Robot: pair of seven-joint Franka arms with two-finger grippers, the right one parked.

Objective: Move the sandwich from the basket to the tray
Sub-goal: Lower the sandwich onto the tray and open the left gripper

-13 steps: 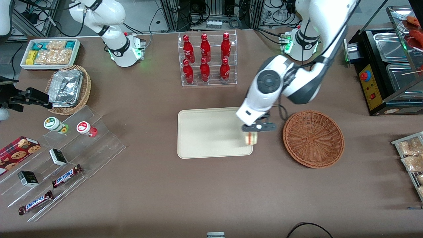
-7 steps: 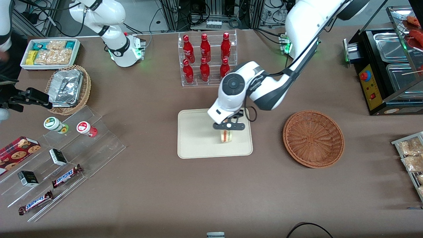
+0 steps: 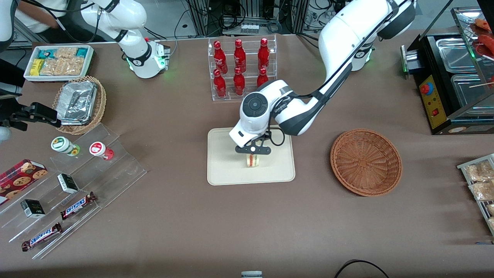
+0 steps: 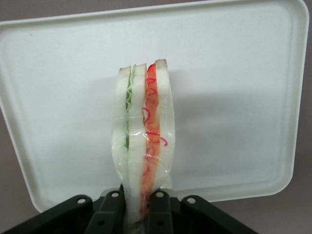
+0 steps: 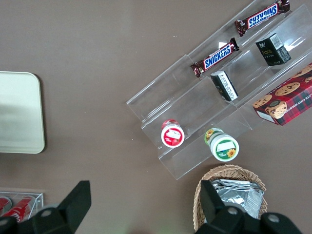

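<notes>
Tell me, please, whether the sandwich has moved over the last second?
Yes. Held in the shut gripper, the sandwich has travelled away from the basket, from the tray's basket-side edge to over its middle.

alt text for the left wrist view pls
The gripper holds the sandwich on edge between its fingers, green filling on one side and red on the other, above the cream tray. The tray is otherwise bare, with brown table showing around its rim.

cream tray [image 3: 224, 170], red-green striped sandwich [image 4: 144, 141]
</notes>
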